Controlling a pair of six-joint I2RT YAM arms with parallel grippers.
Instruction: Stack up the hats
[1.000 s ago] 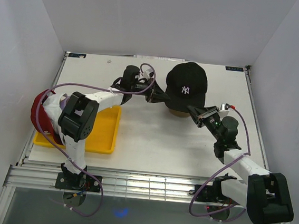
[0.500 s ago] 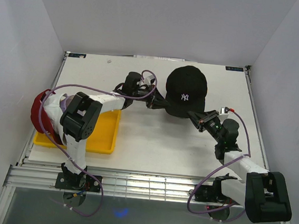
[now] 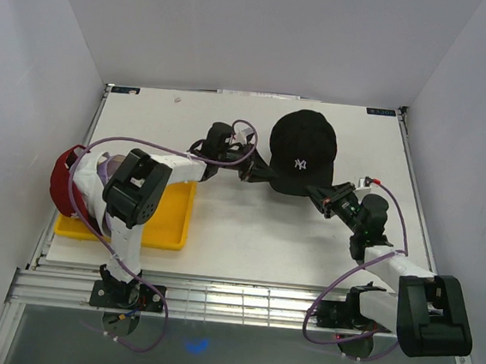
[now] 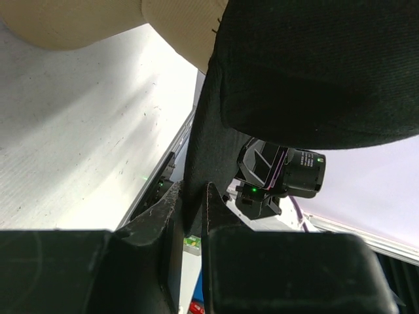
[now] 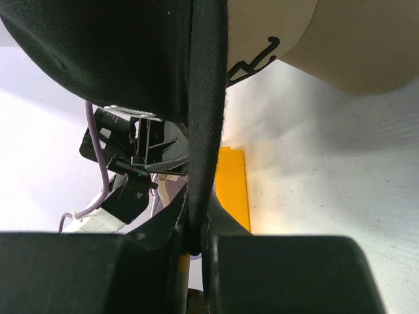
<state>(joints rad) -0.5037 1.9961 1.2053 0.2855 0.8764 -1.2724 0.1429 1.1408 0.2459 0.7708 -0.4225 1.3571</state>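
2 robot arms are holding 1 black hat point(image 3: 302, 149) between them, above the far middle of the table point(image 3: 246, 234).

At the far left, 1 red hat point(image 3: 60, 188) is sitting at the left edge of a yellow tray point(image 3: 175, 218), partly hidden behind the left arm point(image 3: 130, 193).

Moving right, the left gripper point(image 3: 249, 172) is pinching the left rim of the black hat, with its jaws closed on the fabric edge. The black hat is showing a white NY logo point(image 3: 300, 163) on its near side. It is covering 1 tan hat point(image 5: 340, 46), which is appearing only in the 2 wrist views, close under the black rim.

Further right, the right gripper point(image 3: 317, 192) is clamping the hat's right rim, with its jaws shut tight on the cloth.

The step in hand looks like seating the black hat over the tan one. Doing it well means lowering both sides evenly and centring the black crown on the tan crown. Both grippers should release only once the rim is resting all round, so that neither pull drags the pair sideways.
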